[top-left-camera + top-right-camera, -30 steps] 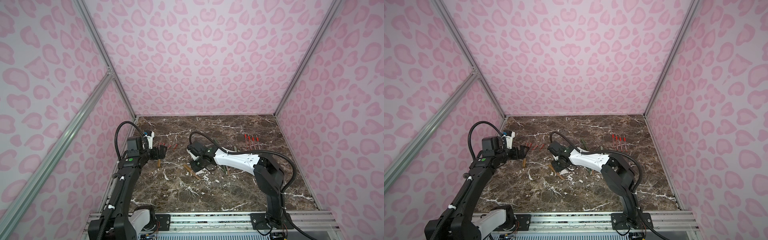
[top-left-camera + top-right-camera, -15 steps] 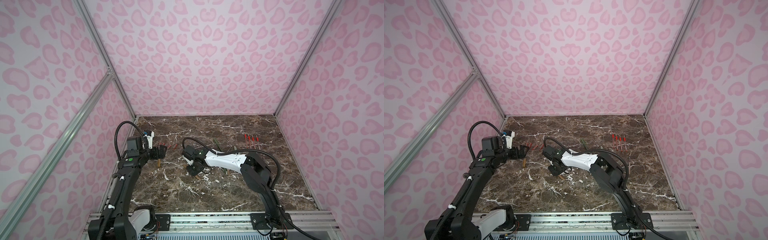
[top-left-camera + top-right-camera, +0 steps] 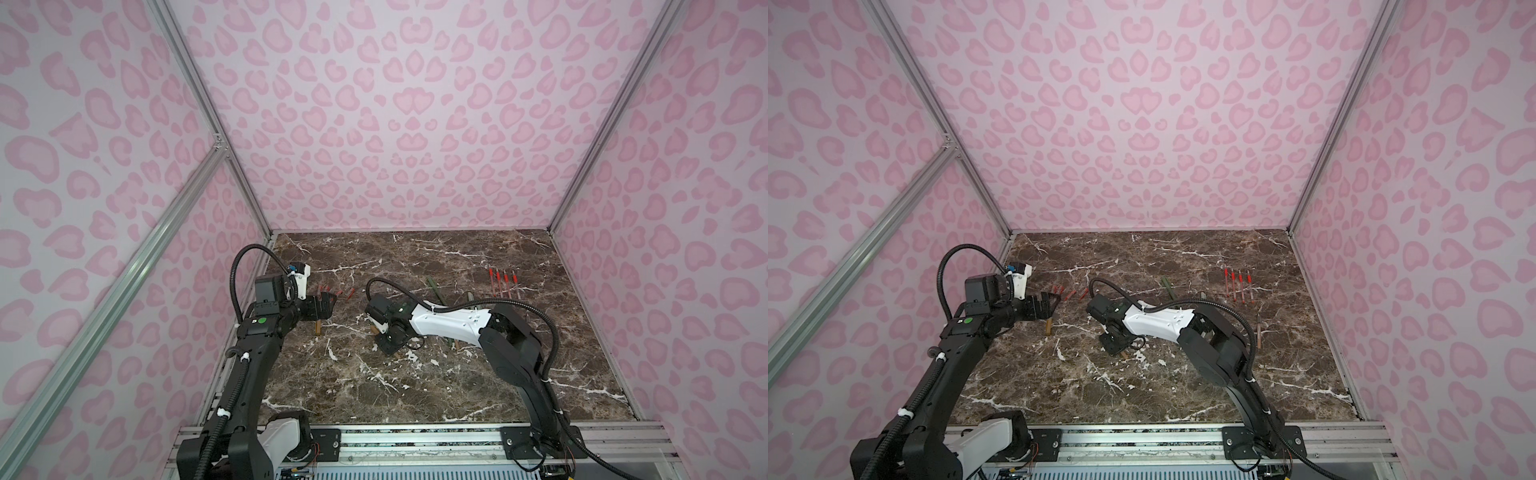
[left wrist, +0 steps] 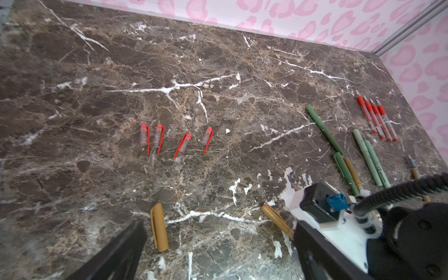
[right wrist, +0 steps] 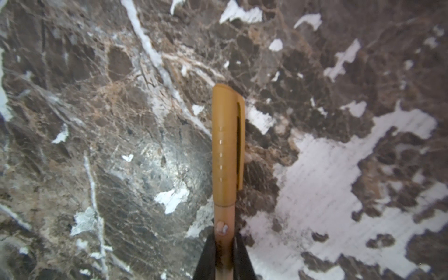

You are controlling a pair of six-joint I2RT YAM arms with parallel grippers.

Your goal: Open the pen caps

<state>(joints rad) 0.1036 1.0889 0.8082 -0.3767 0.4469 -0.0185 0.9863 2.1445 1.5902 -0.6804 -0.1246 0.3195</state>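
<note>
Right gripper (image 5: 224, 246) is clamped on a tan pen (image 5: 223, 214), cap (image 5: 225, 140) still on, only its wrist view shows that. Left gripper (image 4: 218, 244) is wide open by a loose tan cap (image 4: 159, 228).

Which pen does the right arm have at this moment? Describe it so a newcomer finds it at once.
Follow the right arm's white forearm out over the middle of the marble table. The right tool at its end is shut on the barrel of a tan pen. Unlike the loose tan cap lying further left, this pen's cap is still on.
</note>
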